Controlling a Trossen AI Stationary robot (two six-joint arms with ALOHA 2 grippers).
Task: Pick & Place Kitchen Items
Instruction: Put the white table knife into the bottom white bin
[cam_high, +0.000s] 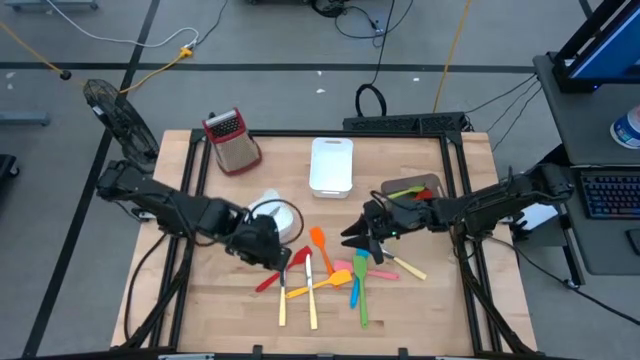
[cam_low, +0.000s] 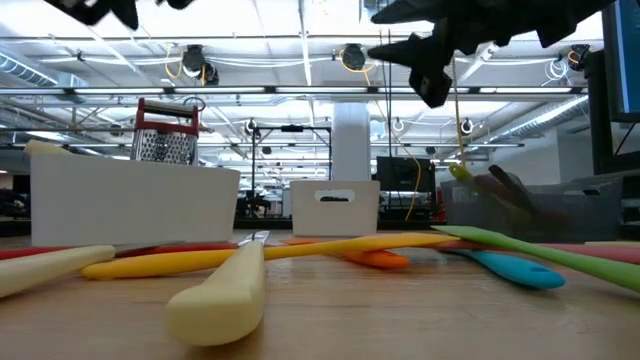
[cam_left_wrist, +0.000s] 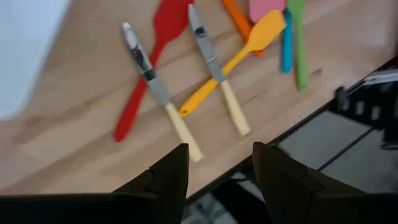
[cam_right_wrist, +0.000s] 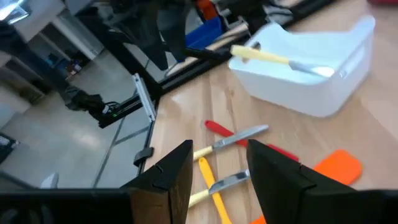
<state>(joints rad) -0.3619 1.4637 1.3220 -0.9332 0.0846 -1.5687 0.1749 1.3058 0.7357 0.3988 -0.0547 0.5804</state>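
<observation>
Slim, many-coloured kitchen items (cam_high: 330, 270) fanned on wood; both tools (cam_left_wrist: 214, 165) (cam_right_wrist: 217, 163) parted, empty.

Overhead, table-level, two wrist views; all share utensils (cam_high: 320, 272).

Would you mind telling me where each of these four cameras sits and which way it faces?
High view: above the table, looking straight down; both arms, left gripper and right gripper, over the scattered utensils.
Low view: at table-top height, looking level across; the right gripper hangs from above, grater behind.
Left wrist view: on the left arm, looking down past its open fingers at the red spatula.
Right wrist view: on the right arm, past its open fingers towards a white bin.
Shared: both wrist views show the two cream-handled knives.
</observation>
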